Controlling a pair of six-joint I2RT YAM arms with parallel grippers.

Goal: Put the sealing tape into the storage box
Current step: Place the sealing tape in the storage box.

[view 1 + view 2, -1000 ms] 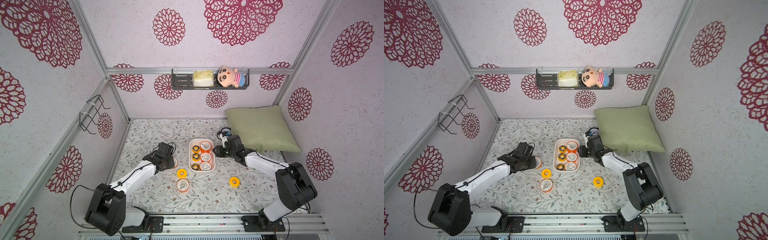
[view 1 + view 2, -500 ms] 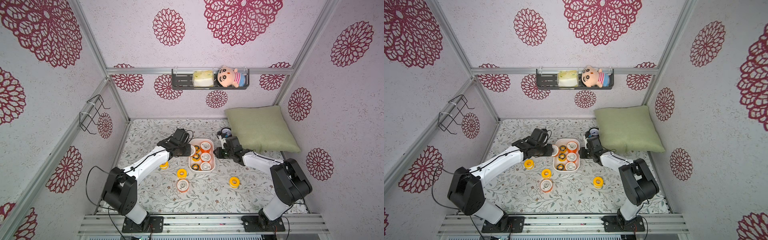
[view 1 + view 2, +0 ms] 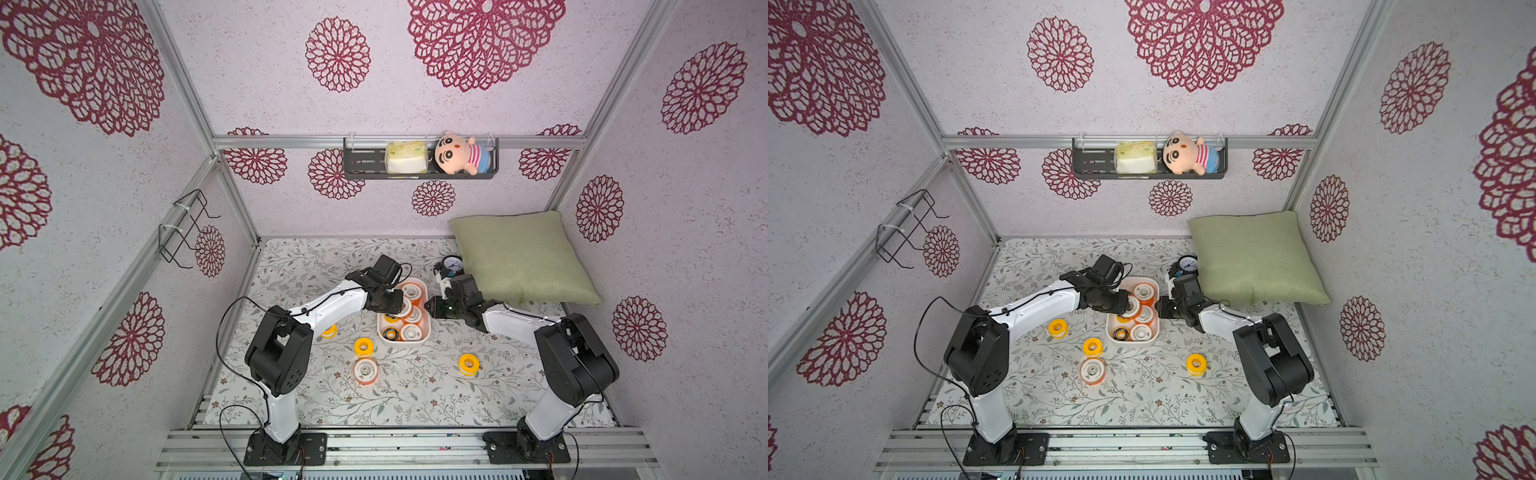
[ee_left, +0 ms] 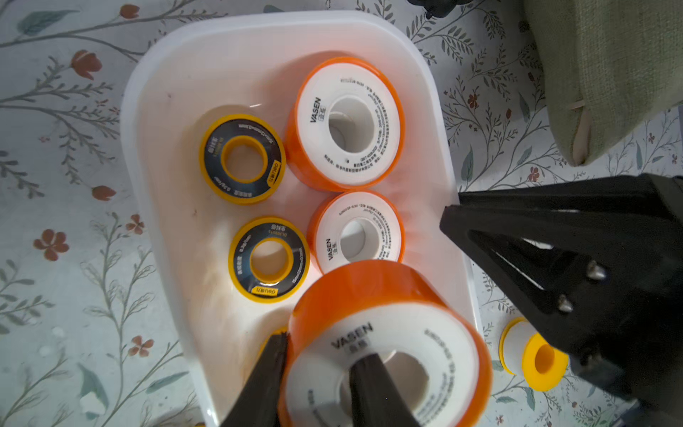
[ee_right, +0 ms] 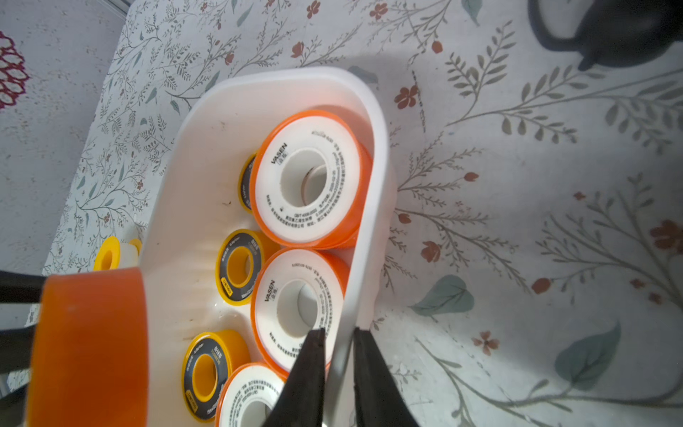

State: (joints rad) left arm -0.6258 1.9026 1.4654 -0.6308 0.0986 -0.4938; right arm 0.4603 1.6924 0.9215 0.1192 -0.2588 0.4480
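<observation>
Holding a white-faced, orange-rimmed plastic spool of sealing tape [image 4: 369, 292], my left gripper [image 4: 325, 347] has one black finger down through the core and the other against the orange outside, so its jaws are clamped across the spool's wall. That held spool hangs face-up and a little tilted, core axis roughly upright, just above the white rounded-corner plastic storage box [image 4: 258, 27], over the half nearest the left arm. Directly below, yellow spools with black ring faces [image 4: 242, 159] lie flat along that side, while white-and-orange spools [image 4: 349, 122] fill the side toward the right arm; the only bare floor I see is at the box's far end. So the drop is straight down from the jaws, and I judge a plain release would land the spool on the black-faced ones, whereas a short reach farther out first would seat it lower. My right gripper [image 5: 338, 332] straddles the box's wall, one finger inside and one outside, to steady it as I read it. Out on the floral tablecloth [image 3: 415, 395], three all-yellow spools [image 3: 363, 346] and one more white-and-orange spool [image 3: 365, 371] wait; all but the yellow one in front of the right arm sit closer to the left arm. A round black-rimmed pressure gauge [image 3: 452, 262] and green cushion [image 3: 523, 257] lie behind the right arm.
</observation>
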